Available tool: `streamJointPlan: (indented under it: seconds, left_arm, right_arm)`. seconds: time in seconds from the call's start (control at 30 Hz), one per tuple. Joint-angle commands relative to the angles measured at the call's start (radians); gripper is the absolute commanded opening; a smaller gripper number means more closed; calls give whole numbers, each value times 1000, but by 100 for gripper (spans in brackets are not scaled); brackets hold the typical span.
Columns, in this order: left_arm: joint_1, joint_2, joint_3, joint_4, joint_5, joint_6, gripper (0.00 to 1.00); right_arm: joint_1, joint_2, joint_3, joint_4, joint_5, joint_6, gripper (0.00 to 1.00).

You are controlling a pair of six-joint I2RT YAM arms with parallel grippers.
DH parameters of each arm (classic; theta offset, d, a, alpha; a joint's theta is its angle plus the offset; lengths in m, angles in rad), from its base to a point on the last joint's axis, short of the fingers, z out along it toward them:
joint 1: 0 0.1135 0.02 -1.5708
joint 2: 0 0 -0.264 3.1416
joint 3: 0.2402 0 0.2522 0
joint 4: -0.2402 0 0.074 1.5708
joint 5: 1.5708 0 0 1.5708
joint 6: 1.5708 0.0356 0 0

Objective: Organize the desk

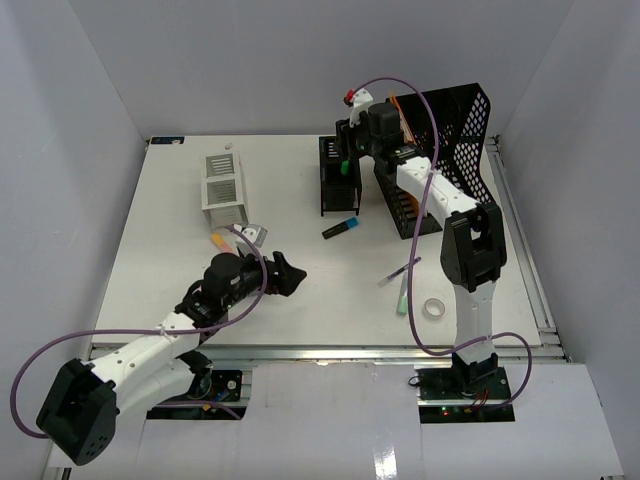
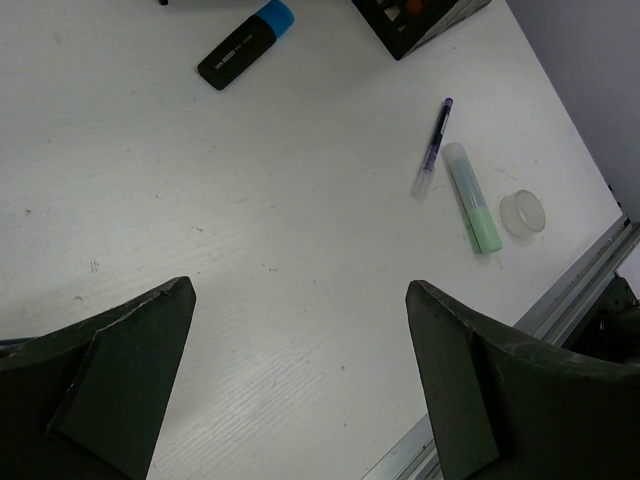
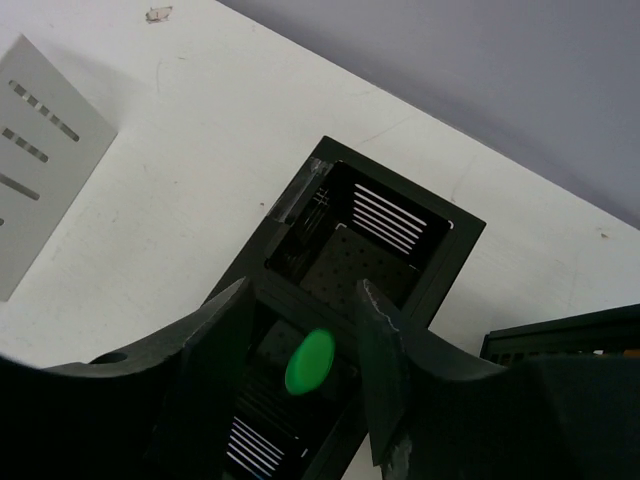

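Dark, wedge-shaped fingers [image 2: 130,370] of the left gripper [image 2: 300,290] fill the bottom of the left wrist view. They are spread as wide as they go, with nothing between them and nothing touching them. Beneath them lies only the bare surface of the large flat white desk [image 1: 170,290], which runs under both arms with a metal rail along its near edge by the arm bases.

Beyond this gripper, near the right of the desk, lie several loose items:
- a slim purple pen [image 2: 433,145]
- a pale green cylindrical stick [image 2: 472,197] just beside the pen
- a small clear roll of tape [image 2: 523,212] just beside the stick, near the rail
- a black highlighter with a blue cap [image 2: 245,45], farther off and lying flat

At the far side, the right gripper [image 3: 303,290] points mostly sideways, tilted slightly down, over a black perforated metal pen holder [image 3: 400,225]. Its fingers [image 3: 225,340] are partly apart. Between them sits the round green end of a slim item [image 3: 310,362], standing in the holder's compartment nearer the wrist camera. A dark gap shows on either side of the green end, so the fingers grip nothing. The holder's farther compartment shows only its slotted walls.

A white slotted metal organiser [image 1: 222,190] stands to the left of the holder. A tall black mesh file tray [image 1: 455,130] stands at the far right corner.
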Motion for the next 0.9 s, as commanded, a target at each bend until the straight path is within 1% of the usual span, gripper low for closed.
streamJointPlan:
  seconds: [0.0, 0.03, 0.07, 0.1, 0.13, 0.17, 0.2, 0.27, 0.33, 0.4, 0.47, 0.53, 0.57, 0.6, 0.67, 0.77, 0.87]
  left_arm:
    - [-1, 108, 90, 59, 44, 52, 95]
    - [-1, 155, 119, 62, 60, 70, 93]
    - [-1, 182, 161, 60, 91, 85, 89]
    - [-1, 227, 197, 56, 105, 115, 87]
    - [-1, 273, 235, 49, 122, 142, 84]
    - [-1, 318, 275, 37, 140, 168, 82]
    - [-1, 355, 305, 30, 161, 191, 81]
    - [0, 448, 378, -1, 182, 239, 78]
    - [0, 559, 463, -21, 197, 302, 77]
    - [0, 664, 516, -48, 209, 372, 76]
    - [0, 751, 592, -82, 209, 430, 76]
    - [-1, 805, 663, -115, 198, 469, 75]
    - [-1, 828, 665, -115, 192, 505, 75]
    - [-1, 852, 704, -127, 179, 525, 75]
    - [-1, 928, 765, -144, 158, 571, 74]
    - [-1, 993, 811, -138, 106, 594, 72]
    - [-2, 1044, 845, -123, 61, 609, 72]
  right_arm:
    - [3, -32, -17, 74, 0, -42, 64]
    - [3, -48, -24, 69, -7, -49, 72]
    - [3, -72, -32, 63, -21, -53, 77]
    - [4, -102, -43, 58, -31, -59, 78]
    - [4, -138, -59, 43, -56, -75, 82]
    - [3, -179, -81, 17, -94, -99, 89]
    - [1, -219, -105, 4, -135, -130, 92]
    - [-11, -328, -187, -41, -325, -236, 96]
    - [-40, -478, -340, -80, -564, -309, 96]
    - [-65, -618, -446, -126, -721, -383, 96]
    - [-78, -726, -585, -162, -779, -457, 96]
    - [-112, -800, -734, -215, -867, -518, 95]
    - [-123, -838, -737, -217, -881, -533, 95]
    - [-141, -904, -827, -217, -906, -563, 95]
    - [-195, -969, -938, -203, -972, -570, 94]
    - [-244, -1027, -1027, -181, -1082, -562, 93]
    - [-276, -1067, -1081, -141, -1102, -553, 93]
